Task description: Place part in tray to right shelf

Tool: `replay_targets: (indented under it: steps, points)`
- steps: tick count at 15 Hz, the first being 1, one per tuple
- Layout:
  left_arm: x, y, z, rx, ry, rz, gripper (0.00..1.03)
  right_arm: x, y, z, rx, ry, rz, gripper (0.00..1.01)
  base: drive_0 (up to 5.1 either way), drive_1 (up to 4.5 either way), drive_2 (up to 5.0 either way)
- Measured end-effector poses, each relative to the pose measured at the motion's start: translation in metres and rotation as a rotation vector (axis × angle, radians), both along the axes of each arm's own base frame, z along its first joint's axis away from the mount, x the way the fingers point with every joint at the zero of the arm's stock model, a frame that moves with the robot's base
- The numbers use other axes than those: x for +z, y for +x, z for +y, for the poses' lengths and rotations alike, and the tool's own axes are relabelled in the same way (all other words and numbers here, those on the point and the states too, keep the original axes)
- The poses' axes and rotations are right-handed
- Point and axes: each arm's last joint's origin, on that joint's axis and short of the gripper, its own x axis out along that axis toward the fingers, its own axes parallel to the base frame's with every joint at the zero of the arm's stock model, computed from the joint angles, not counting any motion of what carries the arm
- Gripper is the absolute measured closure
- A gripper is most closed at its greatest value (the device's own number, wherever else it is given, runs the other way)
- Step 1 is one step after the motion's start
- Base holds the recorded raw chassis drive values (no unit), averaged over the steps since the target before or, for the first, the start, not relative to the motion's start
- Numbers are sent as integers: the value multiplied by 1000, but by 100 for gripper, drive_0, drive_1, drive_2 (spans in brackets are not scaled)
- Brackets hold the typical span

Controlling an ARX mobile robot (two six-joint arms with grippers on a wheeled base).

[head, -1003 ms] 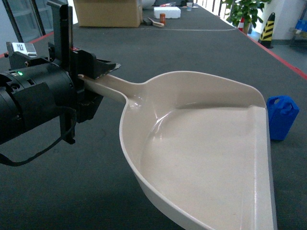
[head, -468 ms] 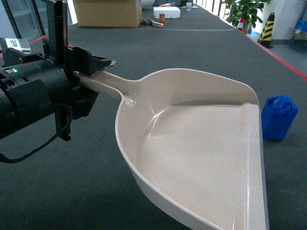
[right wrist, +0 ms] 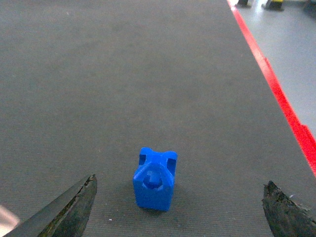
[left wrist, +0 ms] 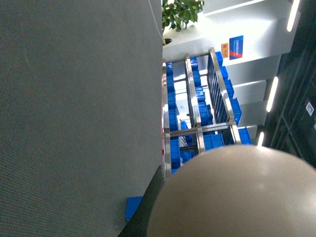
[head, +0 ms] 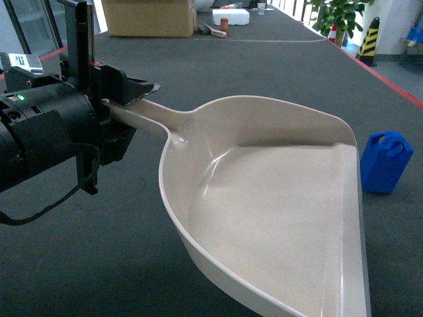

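Left gripper is gripping the tray by its handle, holding it above the grey table top. Right gripper is moving with jaws wide apart toward the part, standing just right of the tray.

small blue part on grey table top just beside cream tray

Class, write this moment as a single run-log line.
left gripper: shut on tray handle | right gripper: open, approaching part | part: on table, outside tray
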Motion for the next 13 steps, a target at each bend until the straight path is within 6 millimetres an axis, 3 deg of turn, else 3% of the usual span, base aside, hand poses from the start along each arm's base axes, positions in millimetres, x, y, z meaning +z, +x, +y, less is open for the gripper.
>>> replay_targets:
  steps: [3, 6, 10, 13]
  points:
    - [0, 0, 0, 0, 0, 0, 88, -7, 65, 4, -6, 17, 87, 3, 0, 0, 0]
    - [0, 0, 0, 0, 0, 0, 88, -20, 114, 9, -30, 34, 184, 3, 0, 0, 0]
    - [0, 0, 0, 1, 1, 0, 88, -31, 139, 9, -71, 61, 260, 3, 0, 0, 0]
    - [0, 0, 0, 0, 1, 0, 88, -52, 150, 13, -88, 95, 350, 3, 0, 0, 0]
